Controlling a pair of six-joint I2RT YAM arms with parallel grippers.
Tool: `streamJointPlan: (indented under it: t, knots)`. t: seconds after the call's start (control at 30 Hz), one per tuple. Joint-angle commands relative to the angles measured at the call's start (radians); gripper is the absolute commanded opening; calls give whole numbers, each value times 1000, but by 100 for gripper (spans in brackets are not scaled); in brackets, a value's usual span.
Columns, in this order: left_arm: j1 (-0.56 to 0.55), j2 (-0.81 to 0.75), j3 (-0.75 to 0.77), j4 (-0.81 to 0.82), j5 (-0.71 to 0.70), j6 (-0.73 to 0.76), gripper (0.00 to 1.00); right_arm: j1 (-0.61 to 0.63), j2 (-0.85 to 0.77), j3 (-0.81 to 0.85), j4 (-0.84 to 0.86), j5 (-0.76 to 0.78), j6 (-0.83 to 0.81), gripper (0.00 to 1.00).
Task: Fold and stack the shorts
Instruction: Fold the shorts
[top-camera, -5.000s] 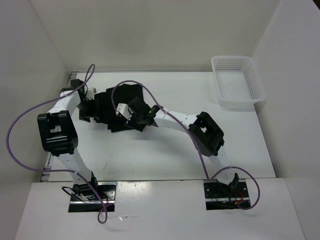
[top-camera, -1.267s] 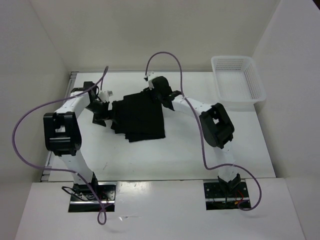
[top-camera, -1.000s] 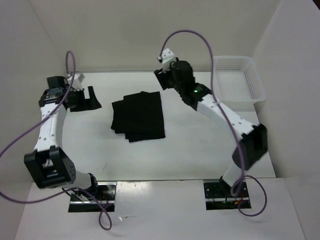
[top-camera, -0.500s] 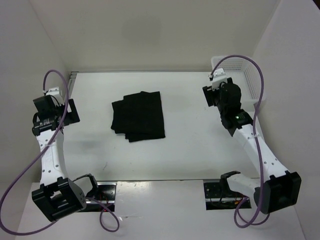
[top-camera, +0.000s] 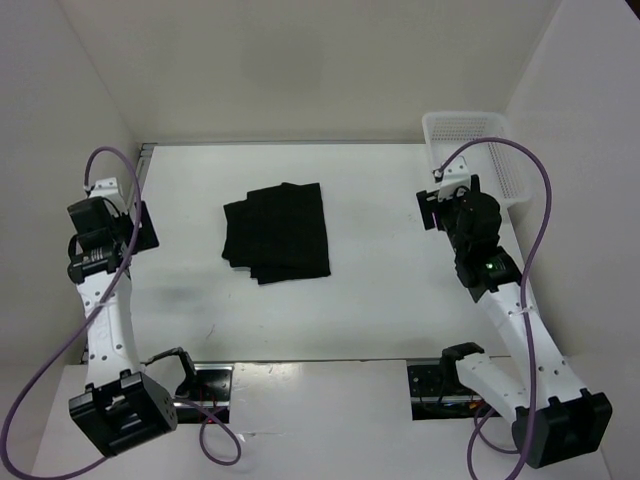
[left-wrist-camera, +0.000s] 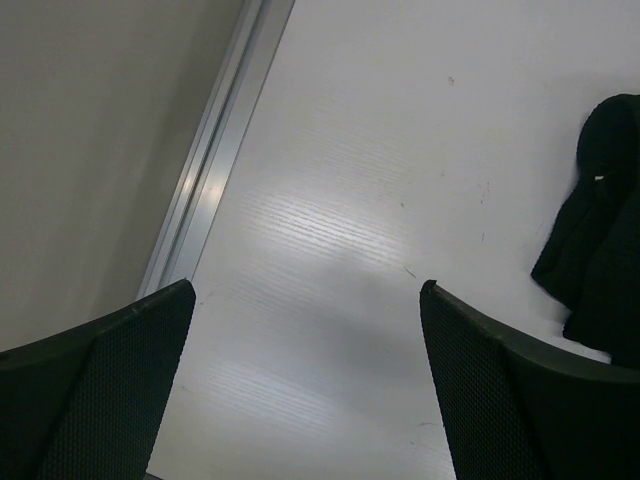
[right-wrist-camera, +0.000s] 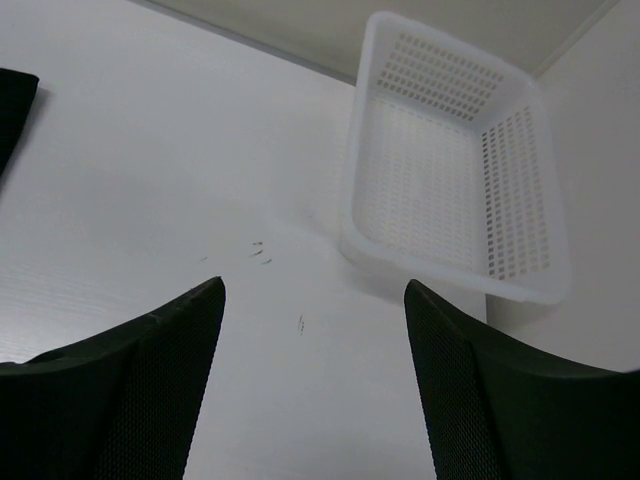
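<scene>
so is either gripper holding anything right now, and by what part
Nothing is held. The left gripper and right gripper are both open and empty; the shorts lie folded on the table, apart from both.

This is a robotics lab test cell. A bare white laminate table (top-camera: 380, 290) is boxed in by plain white panel walls (top-camera: 300, 70). An aluminium edge rail (left-wrist-camera: 205, 165) runs left of the left gripper (left-wrist-camera: 308, 290)'s jaws, and purple cables (top-camera: 547, 205) loop off two white-and-black robot arms (top-camera: 105, 320).

The shorts (top-camera: 277, 232) lie on the table (top-camera: 380, 280), left of centre. The basket (top-camera: 478, 127) sits in the far right corner. The left gripper (top-camera: 141, 225) hangs at the left edge, the right gripper (top-camera: 447, 196) just before the basket.
</scene>
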Motion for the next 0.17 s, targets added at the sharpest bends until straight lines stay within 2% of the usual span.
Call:
streamJointPlan:
  t: [0.0, 0.13]
  knots:
    - [5, -31, -11, 33, 21, 4, 100, -13, -31, -20, 15, -24, 18, 78]
    - [5, -40, -11, 33, 33, 4, 100, -13, -40, -44, 15, -24, 18, 78]
